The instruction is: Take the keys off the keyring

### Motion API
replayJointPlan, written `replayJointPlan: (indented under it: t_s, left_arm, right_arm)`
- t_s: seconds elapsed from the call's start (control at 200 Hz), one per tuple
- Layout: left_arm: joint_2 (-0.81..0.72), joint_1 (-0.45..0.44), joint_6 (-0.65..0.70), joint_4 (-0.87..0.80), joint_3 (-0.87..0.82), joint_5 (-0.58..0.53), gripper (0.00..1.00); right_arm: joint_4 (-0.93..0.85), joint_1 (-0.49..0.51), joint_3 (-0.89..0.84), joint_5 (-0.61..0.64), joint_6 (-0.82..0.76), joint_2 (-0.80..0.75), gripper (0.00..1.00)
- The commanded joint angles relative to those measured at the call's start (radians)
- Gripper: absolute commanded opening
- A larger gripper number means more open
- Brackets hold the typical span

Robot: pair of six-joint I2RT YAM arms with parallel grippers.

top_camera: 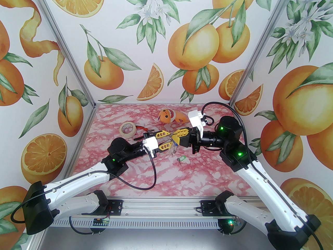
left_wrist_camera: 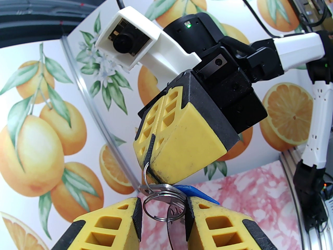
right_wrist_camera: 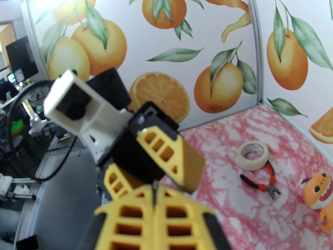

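My right gripper (top_camera: pixel 174 136) is shut on a thin steel ring, part of which sticks out between its yellow fingertips. A steel split ring (left_wrist_camera: pixel 164 207) hangs from it, with the blue key (left_wrist_camera: pixel 199 191) just behind. My left gripper (left_wrist_camera: pixel 164 215) comes up from below; its two pads stand either side of the split ring and seem to touch it. From above, the rings and blue key (top_camera: pixel 173 147) dangle between both grippers. The green key (top_camera: pixel 181 159) lies loose on the table below. In the right wrist view the right gripper (right_wrist_camera: pixel 154 199) is shut.
A roll of beige tape (top_camera: pixel 127 129) and red-handled pliers (top_camera: pixel 141 129) lie at the back left, behind my left wrist. An orange plush toy (top_camera: pixel 170 116) sits at the back centre. Patterned walls close in the pink table (top_camera: pixel 182 183) on three sides.
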Motion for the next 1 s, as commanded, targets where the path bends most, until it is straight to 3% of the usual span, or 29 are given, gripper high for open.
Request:
replayJointPlan:
  t_s: [0.0, 0.465, 0.781, 0.996]
  left_arm:
    - [-0.008, 0.001, -0.005, 0.022, 0.012, -0.023, 0.28]
    - [-0.011, 0.009, -0.164, 0.038, 0.038, -0.014, 0.18]
    - [0.004, 0.012, -0.232, 0.039, 0.065, -0.005, 0.14]
    - [0.014, 0.011, -0.235, -0.010, 0.102, 0.023, 0.12]
  right_arm:
    - [0.035, -0.006, -0.008, -0.011, 0.010, -0.008, 0.00]
    - [-0.018, 0.000, -0.020, 0.070, -0.111, -0.073, 0.00]
    - [-0.147, 0.061, 0.008, 0.182, -0.262, -0.094, 0.00]
    - [-0.263, 0.199, 0.037, 0.401, -0.431, -0.088, 0.00]
